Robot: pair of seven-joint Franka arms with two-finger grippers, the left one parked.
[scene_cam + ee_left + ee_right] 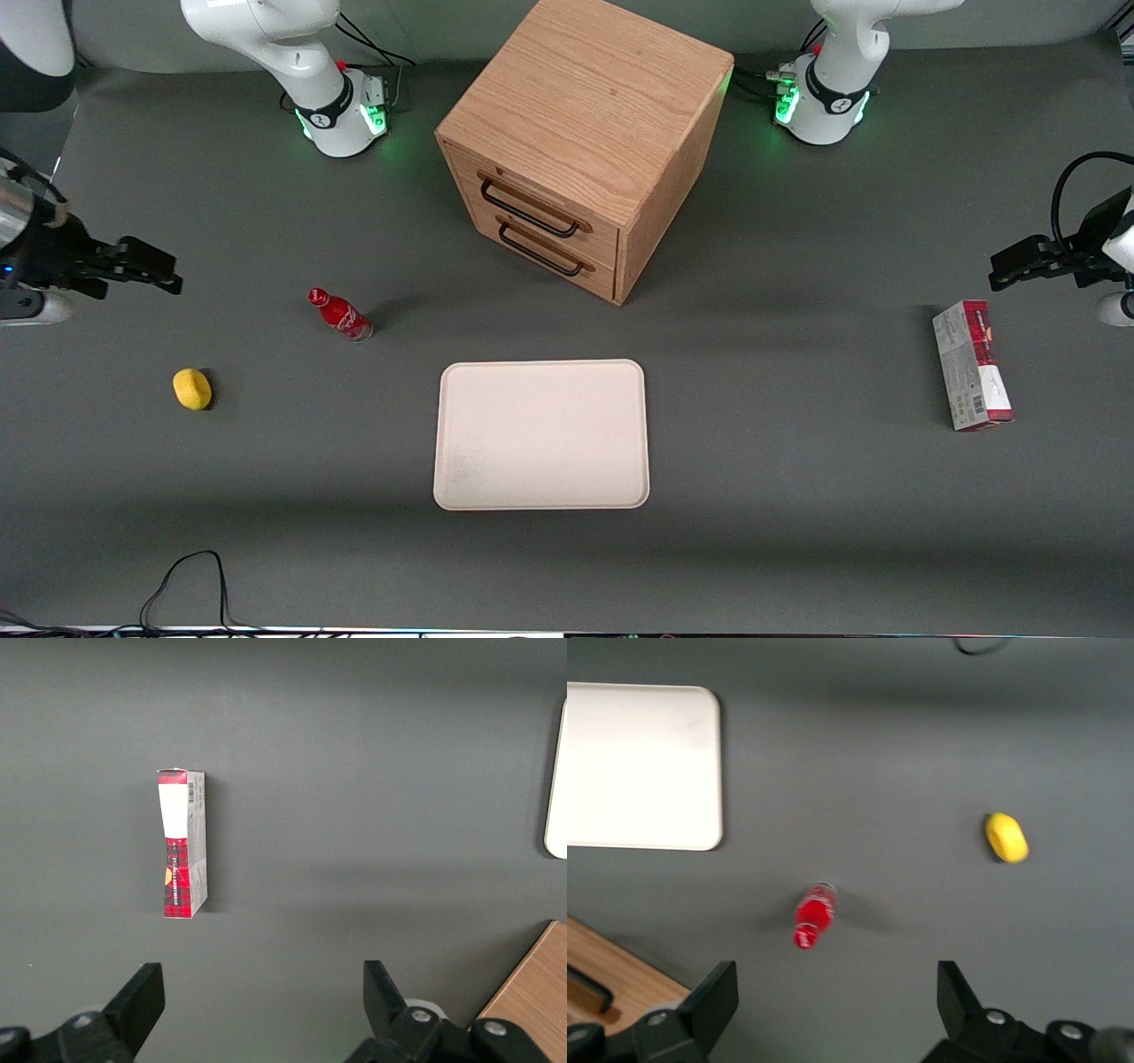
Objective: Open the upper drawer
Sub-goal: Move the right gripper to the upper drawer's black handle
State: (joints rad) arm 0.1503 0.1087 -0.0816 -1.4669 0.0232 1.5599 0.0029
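Observation:
The oak cabinet (585, 124) stands at the back middle of the table. Its upper drawer (523, 199) is closed, with a long black wire handle (529, 210); the matching lower drawer (540, 252) sits under it. My right gripper (146, 270) hovers high at the working arm's end of the table, far from the cabinet, open and empty. In the right wrist view the gripper (833, 997) has its fingers wide apart over bare table, and a corner of the cabinet (616, 983) shows.
A red bottle (340, 315) (814, 914) stands between gripper and cabinet. A yellow lemon (192, 389) (1006, 836) lies nearer the front camera. A cream tray (542, 434) (638, 766) lies in front of the cabinet. A red-and-white box (972, 365) (182, 842) lies toward the parked arm's end.

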